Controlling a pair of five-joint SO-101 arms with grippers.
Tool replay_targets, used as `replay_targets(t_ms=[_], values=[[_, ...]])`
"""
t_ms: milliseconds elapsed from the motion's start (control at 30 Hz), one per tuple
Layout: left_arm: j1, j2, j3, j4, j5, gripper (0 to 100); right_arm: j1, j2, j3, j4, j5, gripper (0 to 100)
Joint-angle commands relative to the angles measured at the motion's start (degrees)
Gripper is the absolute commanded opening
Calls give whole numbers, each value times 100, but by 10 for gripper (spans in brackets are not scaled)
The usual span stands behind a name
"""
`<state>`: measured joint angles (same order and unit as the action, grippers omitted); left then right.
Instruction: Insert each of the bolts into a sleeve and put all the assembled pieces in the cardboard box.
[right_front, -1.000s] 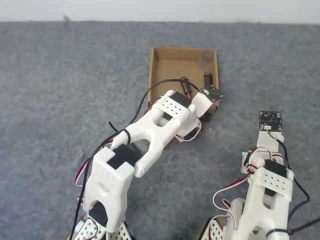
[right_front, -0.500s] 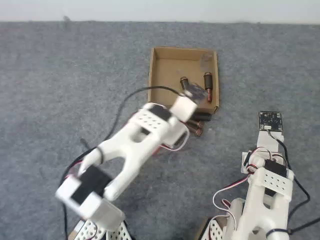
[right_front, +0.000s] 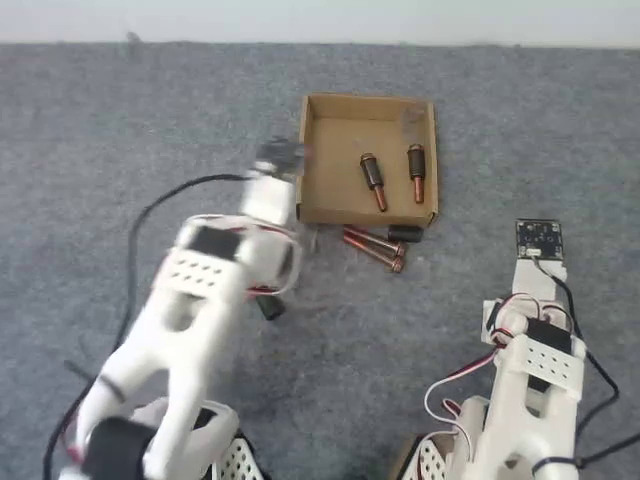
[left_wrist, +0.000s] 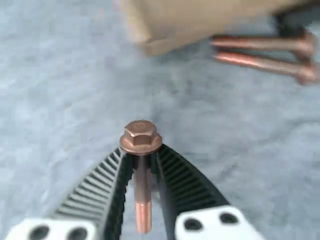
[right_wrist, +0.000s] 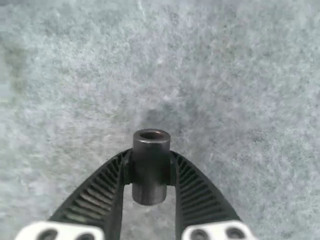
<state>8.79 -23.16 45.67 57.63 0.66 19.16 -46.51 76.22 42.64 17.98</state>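
Left gripper (left_wrist: 142, 153) pinches the copper bolt (left_wrist: 141, 139) by its shank, and right gripper (right_wrist: 150, 161) clamps the sleeve (right_wrist: 150, 172) mid-body. Both are probably stiff, slippery metal.

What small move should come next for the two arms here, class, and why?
Probably carry the bolt held in the left gripper across to the sleeve in the right gripper and line its threaded end up with the open bore: each gripper is shut on one part, and the parts are not yet joined.
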Motion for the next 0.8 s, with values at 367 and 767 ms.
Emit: replay_targets(t_ms=[367,767], values=[[-4018,-1081,1534,-1222,536,10,-1147,-215,-105,-1191,70,9],[-4141,-1081,2018,-1749,9,11,-2431,-154,422,-4251,35,9]])
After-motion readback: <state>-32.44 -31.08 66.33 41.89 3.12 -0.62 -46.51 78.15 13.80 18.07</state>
